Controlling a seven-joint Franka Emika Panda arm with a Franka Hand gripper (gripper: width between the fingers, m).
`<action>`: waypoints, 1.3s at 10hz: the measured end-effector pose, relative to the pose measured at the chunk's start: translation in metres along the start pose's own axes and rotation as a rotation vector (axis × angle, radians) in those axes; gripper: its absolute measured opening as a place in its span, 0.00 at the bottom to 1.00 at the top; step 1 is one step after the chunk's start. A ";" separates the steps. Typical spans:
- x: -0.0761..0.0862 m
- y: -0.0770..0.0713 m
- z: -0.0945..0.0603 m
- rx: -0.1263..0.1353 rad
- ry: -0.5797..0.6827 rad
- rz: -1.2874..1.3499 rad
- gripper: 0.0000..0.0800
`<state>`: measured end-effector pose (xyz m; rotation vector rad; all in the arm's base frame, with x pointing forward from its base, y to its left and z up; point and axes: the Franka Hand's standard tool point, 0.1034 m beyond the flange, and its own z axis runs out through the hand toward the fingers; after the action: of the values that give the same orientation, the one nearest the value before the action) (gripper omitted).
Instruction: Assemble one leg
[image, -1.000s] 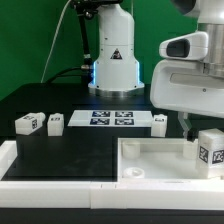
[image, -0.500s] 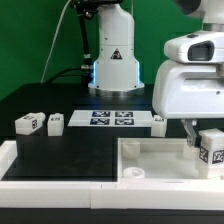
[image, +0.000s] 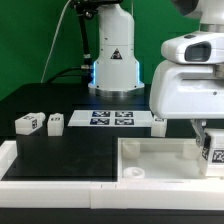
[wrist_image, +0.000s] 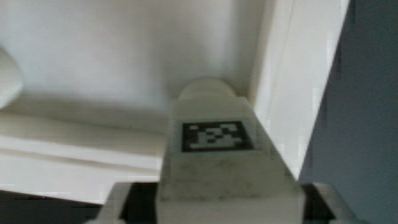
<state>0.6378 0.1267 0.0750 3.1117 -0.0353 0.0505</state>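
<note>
Pinching the leg (wrist_image: 215, 150) by its sides, the jaws hold it upright beside the white tray's (image: 150, 150) corner wall, presumably for insertion there.

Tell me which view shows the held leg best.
The wrist view: the leg fills the frame, tag facing the camera, held in the hand over the white tray. In the exterior view the leg is small, at the frame's right edge.
</note>
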 end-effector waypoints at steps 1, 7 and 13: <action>0.000 0.001 0.000 -0.001 0.000 0.144 0.37; -0.003 0.004 0.003 0.003 -0.005 1.128 0.37; 0.002 0.003 0.001 0.017 0.026 0.998 0.79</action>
<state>0.6401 0.1233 0.0746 2.7452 -1.5367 0.1063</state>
